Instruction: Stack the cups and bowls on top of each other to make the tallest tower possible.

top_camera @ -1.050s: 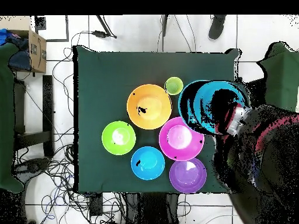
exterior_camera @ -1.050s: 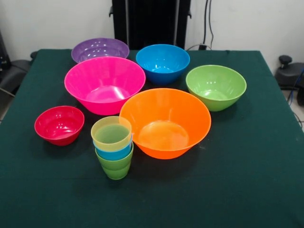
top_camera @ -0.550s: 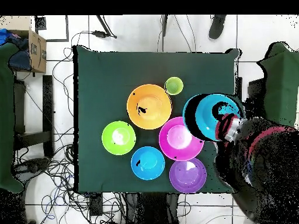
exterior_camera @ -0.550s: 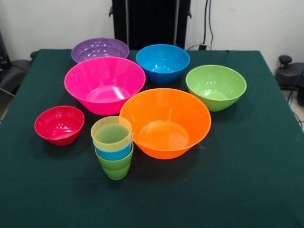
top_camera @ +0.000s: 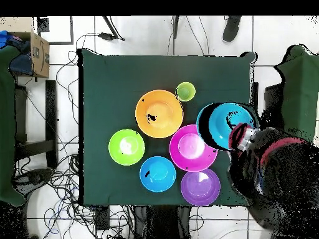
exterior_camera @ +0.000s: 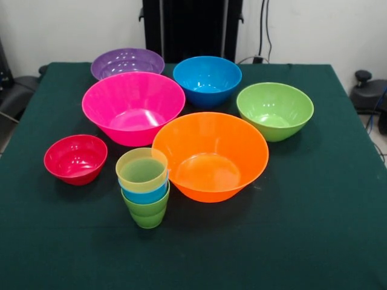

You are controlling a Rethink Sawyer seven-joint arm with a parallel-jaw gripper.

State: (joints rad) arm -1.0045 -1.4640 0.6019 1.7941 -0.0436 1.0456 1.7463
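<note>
While the teal bowl (top_camera: 225, 123) beside the gripper (top_camera: 244, 134) has drifted toward it, I cannot tell its grip; the tower (exterior_camera: 144, 186), well apart, gains nothing yet.

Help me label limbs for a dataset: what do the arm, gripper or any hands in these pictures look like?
The robot's arm and gripper show in neither view. The only limb is a person's, at the overhead view's right edge: a dark sleeve with reddish bands and a pale patch near its end. The hand is too ragged to make out.
</note>
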